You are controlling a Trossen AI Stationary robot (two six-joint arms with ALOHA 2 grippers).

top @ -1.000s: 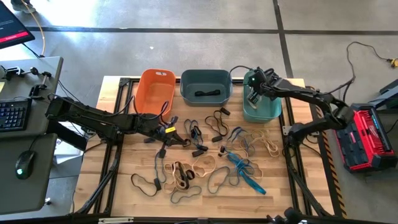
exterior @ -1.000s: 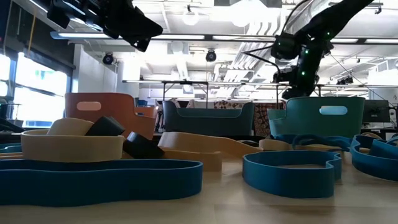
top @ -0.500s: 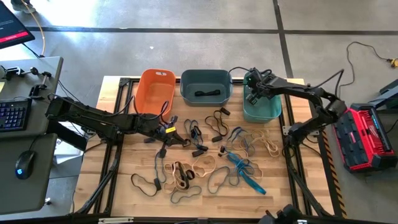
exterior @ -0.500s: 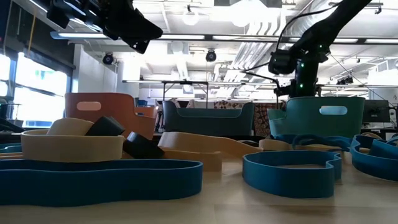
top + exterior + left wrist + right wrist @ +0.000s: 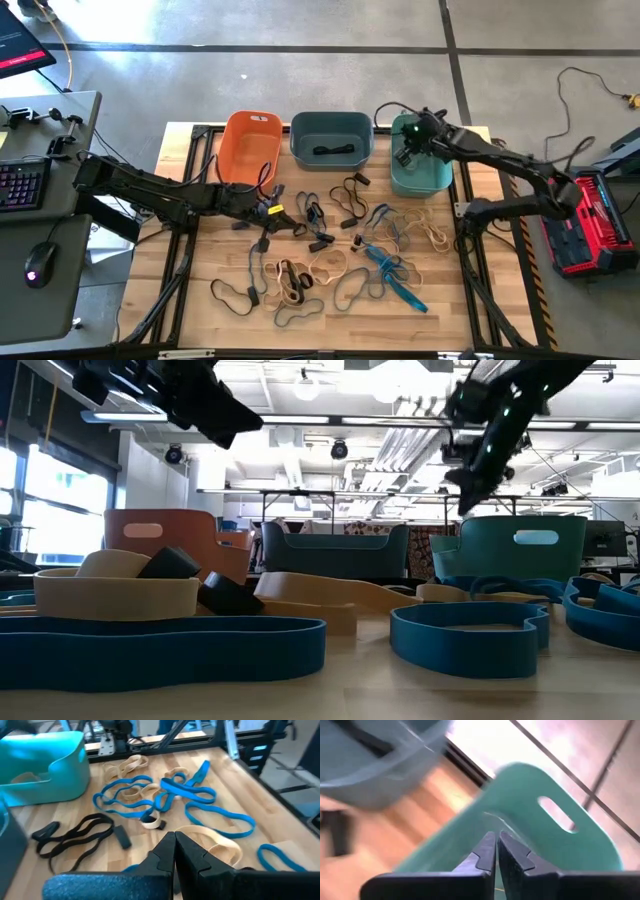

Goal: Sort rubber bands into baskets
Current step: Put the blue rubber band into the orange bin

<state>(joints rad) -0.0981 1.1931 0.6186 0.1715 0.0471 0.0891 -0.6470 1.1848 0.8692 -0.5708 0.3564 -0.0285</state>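
The rubber bands [image 5: 335, 255] are flat, floppy elastic strips in blue, tan and black, lying in a loose tangle across the middle and near part of the desk [image 5: 195, 275]. In the low view they stand on edge as broad matte ribbons, a blue one [image 5: 150, 650] nearest and a tan loop [image 5: 115, 595] behind it. The 3 baskets are smooth moulded plastic tubs with rounded corners and slot handles, set in a row along the far edge: the orange basket [image 5: 250, 145], the slate basket [image 5: 331, 135] with a black band inside, and the teal basket [image 5: 420, 170].

The right end effector [image 5: 407, 140] hangs above the teal basket's far end, its fingers pressed together with nothing visible between them; its wrist view shows the teal wall and handle slot close ahead. The left end effector [image 5: 268, 213] hangs well above the bands near the orange basket, fingers also pinched tight and empty.

The desk is pale wood in butcher-block strips on a black metal frame. Around it is grey concrete floor; a side table to the left holds a keyboard [image 5: 22, 185] and mouse [image 5: 37, 265], and a red case [image 5: 585, 225] lies to the right. The low view shows a bright ceiling with strip lights.
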